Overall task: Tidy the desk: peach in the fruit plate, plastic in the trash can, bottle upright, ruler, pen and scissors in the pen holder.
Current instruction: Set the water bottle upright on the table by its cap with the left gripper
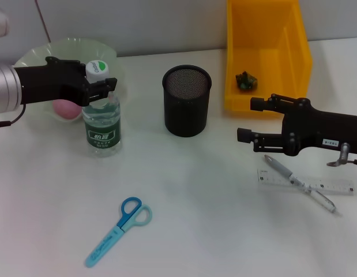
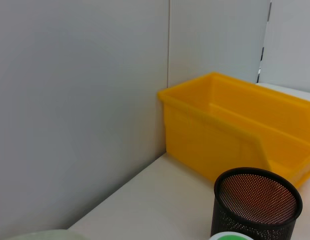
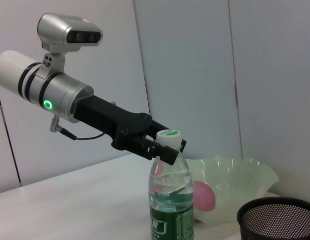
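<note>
The clear bottle (image 1: 102,122) with a green label stands upright at the left, and my left gripper (image 1: 101,88) is shut around its neck just below the cap. The right wrist view shows the same grip on the bottle (image 3: 169,202). A pink peach (image 1: 65,108) lies in the pale green fruit plate (image 1: 68,47) behind it. The crumpled plastic (image 1: 245,81) sits inside the yellow trash can (image 1: 267,55). My right gripper (image 1: 250,120) is open and empty, just above and behind the pen (image 1: 299,184), which lies across the clear ruler (image 1: 335,187). Blue scissors (image 1: 117,231) lie near the front edge.
The black mesh pen holder (image 1: 187,99) stands at mid-table between the two arms, and nothing shows inside it. In the left wrist view the yellow trash can (image 2: 235,135) sits against the back wall behind the pen holder (image 2: 257,205).
</note>
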Robot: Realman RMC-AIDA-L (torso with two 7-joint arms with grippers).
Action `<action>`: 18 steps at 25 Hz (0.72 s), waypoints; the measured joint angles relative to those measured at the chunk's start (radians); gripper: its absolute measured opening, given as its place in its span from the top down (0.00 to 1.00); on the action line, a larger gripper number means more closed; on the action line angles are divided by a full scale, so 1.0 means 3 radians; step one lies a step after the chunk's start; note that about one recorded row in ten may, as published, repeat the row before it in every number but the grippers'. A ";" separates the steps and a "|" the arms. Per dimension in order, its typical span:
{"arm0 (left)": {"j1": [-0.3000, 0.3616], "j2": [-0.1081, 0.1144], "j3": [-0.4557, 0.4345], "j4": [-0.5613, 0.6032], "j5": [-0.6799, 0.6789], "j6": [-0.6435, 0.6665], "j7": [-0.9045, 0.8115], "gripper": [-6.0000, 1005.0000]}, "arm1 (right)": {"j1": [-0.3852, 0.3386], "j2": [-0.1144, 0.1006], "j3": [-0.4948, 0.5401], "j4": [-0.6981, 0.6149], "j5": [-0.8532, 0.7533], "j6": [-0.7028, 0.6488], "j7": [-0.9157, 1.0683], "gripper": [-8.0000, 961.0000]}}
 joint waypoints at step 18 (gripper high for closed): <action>0.0102 -0.0002 0.0001 -0.0102 -0.0266 -0.0094 0.0240 0.55 | 0.0023 0.0004 -0.0021 0.0000 0.0002 0.0023 0.0008 0.12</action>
